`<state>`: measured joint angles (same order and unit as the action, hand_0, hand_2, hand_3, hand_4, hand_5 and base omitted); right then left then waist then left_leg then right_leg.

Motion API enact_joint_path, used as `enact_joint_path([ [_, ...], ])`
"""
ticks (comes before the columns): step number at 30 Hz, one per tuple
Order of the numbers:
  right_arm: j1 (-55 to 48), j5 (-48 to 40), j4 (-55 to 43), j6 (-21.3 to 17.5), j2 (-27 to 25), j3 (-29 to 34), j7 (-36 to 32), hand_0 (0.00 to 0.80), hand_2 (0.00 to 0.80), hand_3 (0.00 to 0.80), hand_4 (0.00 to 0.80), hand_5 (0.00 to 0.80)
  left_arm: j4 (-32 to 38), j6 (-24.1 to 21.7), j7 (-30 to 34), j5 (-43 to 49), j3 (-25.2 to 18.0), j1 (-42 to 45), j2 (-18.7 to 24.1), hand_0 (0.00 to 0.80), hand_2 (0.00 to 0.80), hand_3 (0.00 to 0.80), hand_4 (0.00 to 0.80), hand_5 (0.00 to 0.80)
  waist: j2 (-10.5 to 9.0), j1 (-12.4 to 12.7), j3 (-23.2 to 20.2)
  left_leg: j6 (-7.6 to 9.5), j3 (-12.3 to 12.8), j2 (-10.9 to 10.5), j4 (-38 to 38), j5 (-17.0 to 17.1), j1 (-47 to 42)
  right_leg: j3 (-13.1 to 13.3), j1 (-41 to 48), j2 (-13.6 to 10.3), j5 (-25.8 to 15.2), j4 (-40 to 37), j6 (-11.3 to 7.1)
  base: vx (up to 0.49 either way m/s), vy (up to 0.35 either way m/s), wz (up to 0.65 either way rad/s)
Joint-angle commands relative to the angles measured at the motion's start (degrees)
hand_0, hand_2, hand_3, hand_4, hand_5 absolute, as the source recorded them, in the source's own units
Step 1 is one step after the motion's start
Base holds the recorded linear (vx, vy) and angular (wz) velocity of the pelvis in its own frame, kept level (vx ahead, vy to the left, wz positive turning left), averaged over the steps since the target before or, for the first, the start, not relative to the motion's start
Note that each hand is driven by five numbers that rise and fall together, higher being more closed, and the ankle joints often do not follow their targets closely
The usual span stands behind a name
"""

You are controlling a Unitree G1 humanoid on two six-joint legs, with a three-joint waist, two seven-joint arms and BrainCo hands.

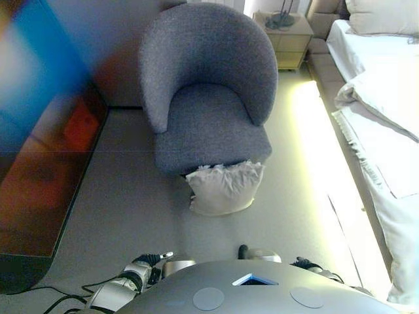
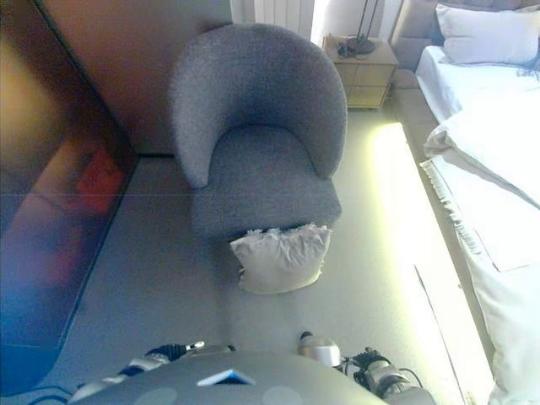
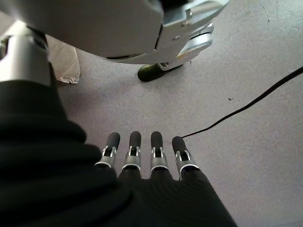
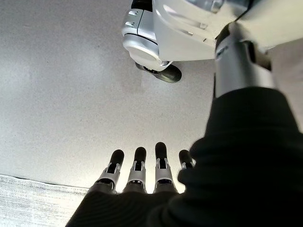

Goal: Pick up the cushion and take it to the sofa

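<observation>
Both robot hands hang low, left robot hand (image 3: 142, 161) and right robot hand (image 4: 142, 170) with fingers straight, holding nothing. Ahead, the cushion (image 1: 224, 188) leans on the floor against the grey armchair (image 1: 209, 91). Best to step close, then grip both sides.

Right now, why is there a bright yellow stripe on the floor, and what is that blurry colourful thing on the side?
In both eye views, a strong light glares along the floor beside the bed, washing it out. In both eye views, the dark glossy panel on the left shows smeared blue and red reflections. The cushion looks clear.
</observation>
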<state>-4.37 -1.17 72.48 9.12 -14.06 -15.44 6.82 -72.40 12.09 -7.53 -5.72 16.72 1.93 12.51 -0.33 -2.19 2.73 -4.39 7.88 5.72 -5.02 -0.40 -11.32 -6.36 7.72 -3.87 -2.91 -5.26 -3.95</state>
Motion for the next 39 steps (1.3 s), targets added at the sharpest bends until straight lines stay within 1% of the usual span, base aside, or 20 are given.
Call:
enact_joint_path([
  [1,6.45,-0.81,3.16,0.15,0.55,-2.07,0.17,0.000,0.000,0.000,0.000,0.000,-2.98,-0.46,-1.29,1.25,-1.22,-3.95,0.33,0.000,0.000,0.000,0.000,0.000,-2.66,0.07,3.22,3.62,0.37,-3.15,6.65,-4.85,2.28,1.16,-0.14,1.52,4.50,4.06,1.40,0.001,-0.138,-0.01],
  [3,6.78,-1.13,3.03,0.14,0.41,-1.82,-0.14,0.000,0.000,0.000,0.000,0.000,-2.95,-1.16,-1.96,1.30,-1.90,-3.94,0.22,0.000,0.000,0.000,0.000,0.000,-3.47,0.22,3.80,3.44,0.90,-2.27,11.44,-5.76,4.07,0.73,-0.78,1.04,4.39,5.24,1.97,0.009,-0.168,-0.01],
  [6,7.31,-1.52,2.50,0.31,-0.33,-1.66,-1.01,0.000,0.000,0.000,0.000,0.000,-2.82,-2.43,-2.47,1.36,-2.84,-3.94,0.27,0.000,0.000,0.000,0.000,0.000,-5.22,0.71,5.30,3.32,1.35,0.11,24.59,-3.92,10.16,0.71,-1.39,0.15,3.99,6.51,3.46,0.013,-0.187,-0.05],
  [8,7.65,-1.00,2.53,0.21,-1.02,-1.68,-1.70,0.000,0.000,0.000,0.000,0.000,-2.86,-2.98,-2.79,0.35,-3.65,-3.48,0.26,0.000,0.000,0.000,0.000,0.000,-5.83,1.10,6.09,4.55,0.15,0.32,31.22,-3.48,13.58,2.28,-1.51,0.00,4.11,7.41,4.36,0.087,-0.141,-0.21],
  [9,7.61,-0.78,2.53,0.15,-1.25,-1.69,-1.85,0.000,0.000,0.000,0.000,0.000,-2.77,-2.76,-2.66,0.25,-3.89,-3.23,0.27,0.000,0.000,0.000,0.000,0.000,-5.78,1.43,6.37,4.82,-0.51,-0.17,32.73,-3.08,15.29,3.20,-1.10,0.26,4.34,7.53,4.54,0.136,-0.068,-0.31],
  [11,7.79,-0.59,2.70,-0.11,-1.59,-1.88,-2.17,0.000,0.000,0.000,0.000,0.000,-3.09,-2.67,-2.34,-0.24,-4.22,-2.97,0.29,0.000,0.000,0.000,0.000,0.000,-4.94,2.56,6.93,5.07,-2.48,-2.29,30.37,-2.31,17.52,5.38,0.12,1.47,5.50,7.70,4.41,0.194,-0.004,-0.45],
  [12,7.95,-0.29,2.76,-0.36,-1.70,-1.93,-2.39,0.000,0.000,0.000,0.000,0.000,-3.24,-2.78,-2.38,-0.62,-4.45,-2.61,0.15,0.000,0.000,0.000,0.000,0.000,-4.10,3.21,7.22,4.62,-2.96,-2.92,27.45,-0.76,18.59,6.84,1.17,2.60,6.64,7.63,4.39,0.263,0.033,-0.61],
  [14,8.08,0.55,2.94,-0.65,-1.79,-1.94,-2.82,0.000,0.000,0.000,0.000,0.000,-3.31,-2.86,-2.06,-1.04,-4.64,-2.11,-0.03,0.000,0.000,0.000,0.000,0.000,-2.49,4.15,7.32,3.14,-2.44,-2.83,21.38,2.83,20.06,8.28,3.42,4.30,8.35,6.85,4.17,0.334,0.059,-0.73],
  [17,7.71,1.14,3.47,-0.94,-1.63,-1.90,-2.57,0.000,0.000,0.000,0.000,0.000,-3.49,-2.88,-2.18,-2.04,-4.41,-1.77,-0.45,0.000,0.000,0.000,0.000,0.000,-0.94,5.56,7.14,1.44,-0.62,-2.17,14.13,7.59,22.08,9.68,8.00,5.17,10.67,5.45,3.83,0.372,0.066,-0.27],
  [20,7.45,1.58,4.02,-0.35,-1.51,-2.02,-2.54,0.000,0.000,0.000,0.000,0.000,-3.68,-3.22,-2.59,-3.62,-4.15,-1.03,-0.76,0.000,0.000,0.000,0.000,0.000,0.05,7.53,6.47,-0.01,-1.45,-1.72,6.26,11.53,23.17,11.61,12.54,4.72,13.13,4.49,3.20,0.448,0.075,-0.20],
  [22,7.32,1.95,4.28,0.18,-1.55,-2.05,-2.71,0.000,0.000,0.000,0.000,0.000,-3.74,-3.05,-2.76,-4.20,-4.18,-0.58,-0.84,0.000,0.000,0.000,0.000,0.000,0.31,8.27,5.94,-0.46,-2.00,-1.43,3.79,12.69,23.19,12.37,14.31,4.23,14.69,4.39,2.97,0.438,0.094,-0.21],
  [25,6.97,2.59,4.78,1.10,-1.39,-1.70,-2.73,0.000,0.000,0.000,0.000,0.000,-3.87,-1.98,-2.77,-4.26,-4.20,-0.22,-0.94,0.000,0.000,0.000,0.000,0.000,0.99,8.61,5.05,-0.51,-1.25,-0.55,3.74,13.01,23.83,13.16,16.01,3.55,17.73,5.36,2.92,0.485,0.148,-0.14],
  [26,6.97,2.57,4.96,1.40,-1.31,-1.53,-2.65,0.000,0.000,0.000,0.000,0.000,-4.05,-1.78,-2.48,-4.10,-4.23,-0.27,-0.91,0.000,0.000,0.000,0.000,0.000,0.94,8.67,4.84,-0.23,-1.37,-0.61,4.23,12.14,24.05,13.24,16.14,3.09,18.37,5.93,2.83,0.496,0.196,-0.30],
  [28,7.12,3.17,5.37,1.90,-0.92,-1.05,-2.63,0.000,0.000,0.000,0.000,0.000,-4.16,-1.12,-2.57,-3.90,-4.19,-0.52,-1.01,0.000,0.000,0.000,0.000,0.000,0.30,8.71,4.06,1.48,-1.71,-1.42,6.17,8.76,24.33,13.33,16.08,1.31,18.47,8.04,1.93,0.479,0.221,-0.63],
  [30,7.12,3.67,5.30,1.48,-0.69,-0.45,-3.29,0.000,0.000,0.000,0.000,0.000,-4.11,-0.69,-2.54,-4.76,-4.25,-1.18,-0.64,0.000,0.000,0.000,0.000,0.000,-0.61,8.65,3.42,3.53,-1.05,-2.72,11.36,5.66,26.06,12.91,15.83,-0.25,17.84,10.81,1.02,0.376,0.171,-0.85],
  [32,6.96,3.77,4.73,0.98,-0.31,-0.32,-3.63,0.000,0.000,0.000,0.000,0.000,-3.55,-0.47,-1.91,-5.24,-4.21,-1.89,0.08,0.000,0.000,0.000,0.000,0.000,-1.90,8.96,2.62,5.54,-0.87,-4.31,15.76,3.23,27.48,12.47,14.94,-2.02,12.69,15.58,-0.92,0.313,0.115,-0.52],
  [33,6.98,3.87,4.47,0.65,-0.15,-0.34,-3.76,0.000,0.000,0.000,0.000,0.000,-3.40,-0.48,-1.53,-5.10,-4.22,-2.15,0.44,0.000,0.000,0.000,0.000,0.000,-2.31,9.08,2.28,6.18,-0.98,-4.78,16.55,2.46,27.71,12.22,14.30,-2.51,10.88,17.31,-1.65,0.322,0.110,-0.35],
  [35,7.30,3.59,3.72,-0.45,0.50,-0.57,-2.99,0.000,0.000,0.000,0.000,0.000,-3.31,-0.42,-0.31,-4.15,-4.11,-3.29,1.65,0.000,0.000,0.000,0.000,0.000,-2.71,9.15,1.42,8.06,-1.68,-5.73,15.73,1.25,26.16,10.78,10.49,-3.09,4.75,25.55,-3.94,0.360,0.131,-0.25],
  [38,7.59,2.50,2.94,-1.52,0.57,-0.55,-2.90,0.000,0.000,0.000,0.000,0.000,-3.27,0.33,0.66,-3.06,-3.64,-4.29,2.72,0.000,0.000,0.000,0.000,0.000,-1.79,8.12,1.08,9.05,-2.29,-6.44,13.41,0.22,22.47,9.30,3.69,-1.57,0.18,35.69,-4.09,0.337,0.134,0.19],
  [39,7.67,2.80,2.61,-1.94,0.50,-0.65,-2.95,0.000,0.000,0.000,0.000,0.000,-3.08,0.72,0.88,-3.20,-3.33,-4.55,2.92,0.000,0.000,0.000,0.000,0.000,-1.50,7.53,1.16,9.24,-2.60,-6.85,12.40,-0.08,20.79,7.87,0.66,-1.58,0.11,36.81,-3.83,0.315,0.103,0.16],
])
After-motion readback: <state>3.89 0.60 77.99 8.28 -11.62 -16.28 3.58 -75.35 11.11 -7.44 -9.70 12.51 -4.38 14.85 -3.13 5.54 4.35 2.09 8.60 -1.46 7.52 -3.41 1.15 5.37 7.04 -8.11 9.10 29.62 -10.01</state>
